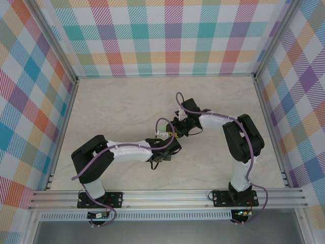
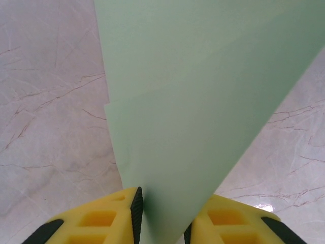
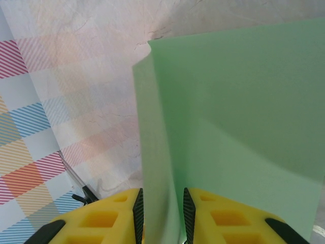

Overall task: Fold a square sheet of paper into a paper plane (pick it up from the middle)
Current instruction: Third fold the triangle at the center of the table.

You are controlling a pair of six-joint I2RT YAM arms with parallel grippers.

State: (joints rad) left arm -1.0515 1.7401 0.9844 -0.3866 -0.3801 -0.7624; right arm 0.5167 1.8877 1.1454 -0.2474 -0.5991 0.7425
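The square sheet of paper (image 2: 203,101) is pale mint green, partly folded, and standing between the open fingers of both grippers. In the left wrist view it rises from between the yellow fingers (image 2: 96,218), and a folded layer's edge shows on its left side. My left gripper (image 2: 162,195) is closing on its lower part. In the right wrist view the sheet (image 3: 238,112) curves into a rounded fold, and my right gripper (image 3: 161,195) is part open around that fold. From above, the two grippers (image 1: 165,134) (image 1: 177,124) meet at mid-table with a sliver of paper (image 1: 161,123) between them.
The marble-look tabletop (image 1: 127,101) lies beneath. Checked walls (image 1: 167,35) close the back and both sides, with metal rails (image 1: 264,117) along their feet. The arm bases sit on the front rail (image 1: 167,195).
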